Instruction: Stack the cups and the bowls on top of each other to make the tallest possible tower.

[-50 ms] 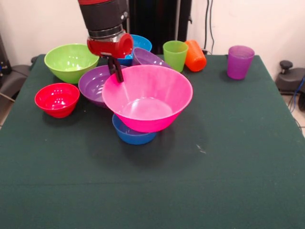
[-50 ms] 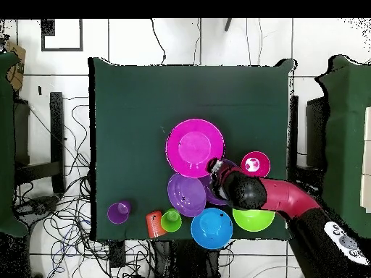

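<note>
Clamped on the far rim of the big pink bowl (image 1: 147,98), the claw (image 1: 116,69) has its dark fingers pinching the wall at the bowl's upper left edge in the front view. The pink bowl hangs tilted, its base resting on or just over a blue bowl (image 1: 132,134) that sits upright on the green table (image 1: 228,157).

The step in hand looks like seating the pink bowl onto that blue one. Being the widest piece on a small base, it will tip easily, so it should be levelled and centred over the blue rim before release; a one-sided rim grip tends to leave it canted.

Next in size, a purple bowl (image 1: 94,83) lies just behind and left of the pink one, near enough to be knocked. A second purple bowl (image 1: 148,58) and another blue bowl (image 1: 139,44) sit behind the arm. The lime green bowl (image 1: 70,62) stands far left, the small red bowl (image 1: 57,98) in front of it.

Smallest, the cups: green cup (image 1: 175,55) upright, orange cup (image 1: 195,55) lying on its side next to it, purple cup (image 1: 239,62) alone at the far right.
</note>
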`<action>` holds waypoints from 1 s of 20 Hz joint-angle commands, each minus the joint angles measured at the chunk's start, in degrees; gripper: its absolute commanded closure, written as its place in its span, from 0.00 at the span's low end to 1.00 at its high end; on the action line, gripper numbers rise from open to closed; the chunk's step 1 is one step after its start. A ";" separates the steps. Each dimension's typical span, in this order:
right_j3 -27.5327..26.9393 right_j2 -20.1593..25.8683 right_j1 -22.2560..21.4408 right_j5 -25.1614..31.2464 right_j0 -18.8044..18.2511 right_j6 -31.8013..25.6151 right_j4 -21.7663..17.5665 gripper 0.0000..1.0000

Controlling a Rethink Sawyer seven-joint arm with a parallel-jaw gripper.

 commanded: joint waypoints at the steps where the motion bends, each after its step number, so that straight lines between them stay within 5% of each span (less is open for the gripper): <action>1: -3.21 -1.63 5.50 -1.73 4.04 -1.42 -5.72 1.00; 11: -3.90 -6.16 0.20 6.51 3.51 -5.22 -6.95 1.00; 20: -4.77 -6.14 0.50 6.25 0.77 -7.28 -8.85 1.00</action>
